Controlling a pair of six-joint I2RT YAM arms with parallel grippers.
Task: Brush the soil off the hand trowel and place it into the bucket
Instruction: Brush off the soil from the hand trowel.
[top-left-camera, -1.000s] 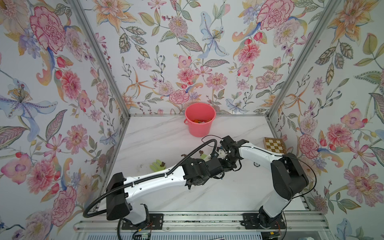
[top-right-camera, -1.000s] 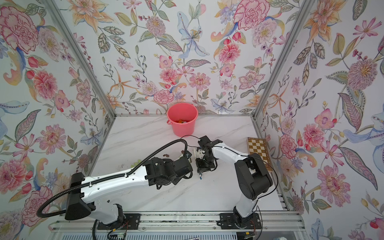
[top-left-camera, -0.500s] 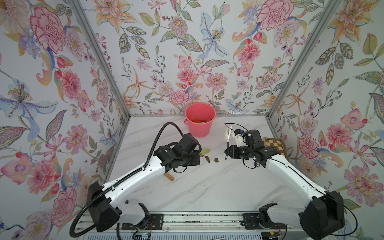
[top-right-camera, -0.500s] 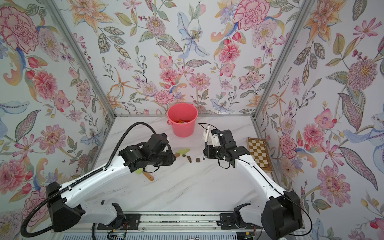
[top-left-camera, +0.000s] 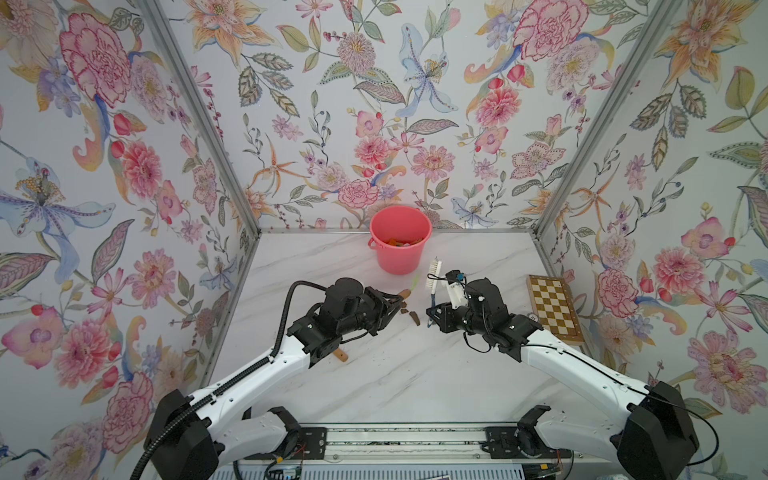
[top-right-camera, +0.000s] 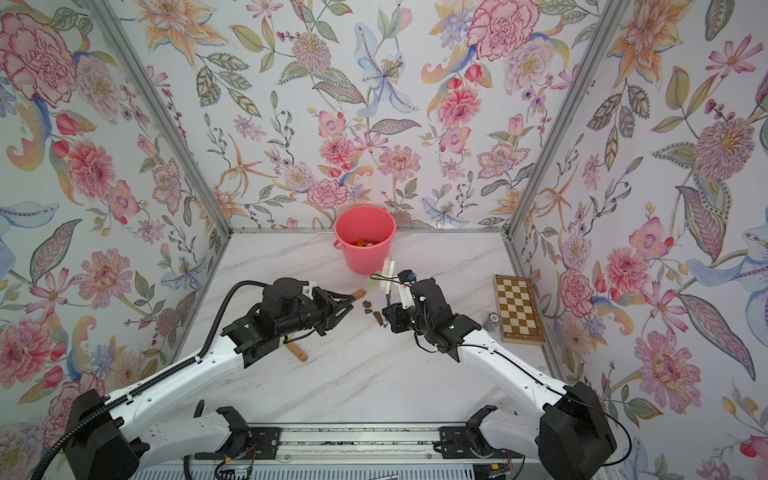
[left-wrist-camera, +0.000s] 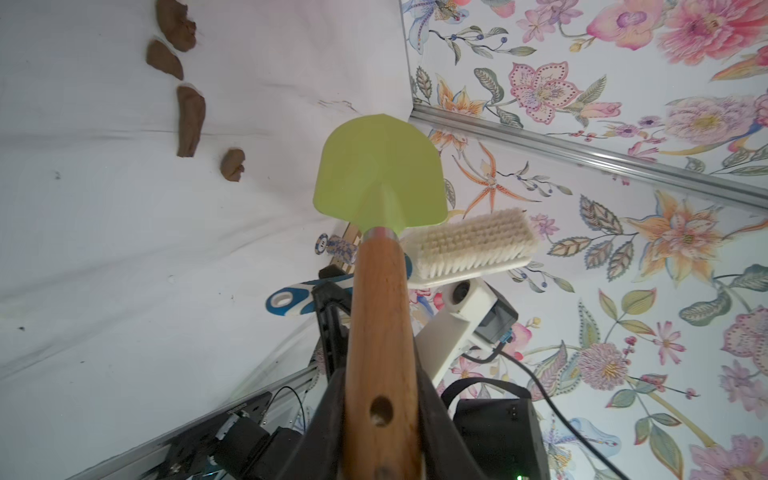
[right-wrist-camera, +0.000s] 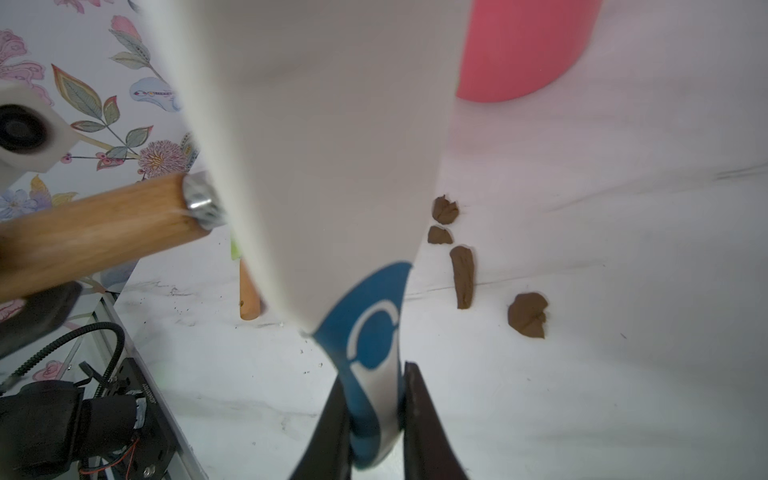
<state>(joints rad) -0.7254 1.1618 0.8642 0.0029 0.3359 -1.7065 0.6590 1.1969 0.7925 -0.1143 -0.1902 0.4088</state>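
Note:
My left gripper (top-left-camera: 395, 301) (left-wrist-camera: 380, 374) is shut on the wooden handle (left-wrist-camera: 380, 316) of the hand trowel, held above the table. Its lime-green blade (left-wrist-camera: 378, 174) (top-left-camera: 415, 282) looks clean on the face that shows. My right gripper (top-left-camera: 432, 316) (right-wrist-camera: 374, 382) is shut on the blue handle of a white brush (top-left-camera: 434, 272) (left-wrist-camera: 473, 245), whose bristles stand just beside the blade. Several brown soil lumps (top-left-camera: 414, 317) (right-wrist-camera: 463, 276) lie on the table between the grippers. The coral-pink bucket (top-left-camera: 400, 245) (top-right-camera: 364, 245) stands behind them with tools inside.
Another wooden-handled tool (top-left-camera: 340, 355) (right-wrist-camera: 249, 299) lies on the marble table under my left arm. A chessboard (top-left-camera: 552, 309) sits at the right wall, with a small stack of chips (top-right-camera: 492, 320) beside it. Dark crumbs dot the table's front half.
A second ago both grippers were close together nearer the front. They have since drawn apart and moved back toward the bucket. In the last half second my left gripper has turned the trowel, and my right has brought the brush closer to it.

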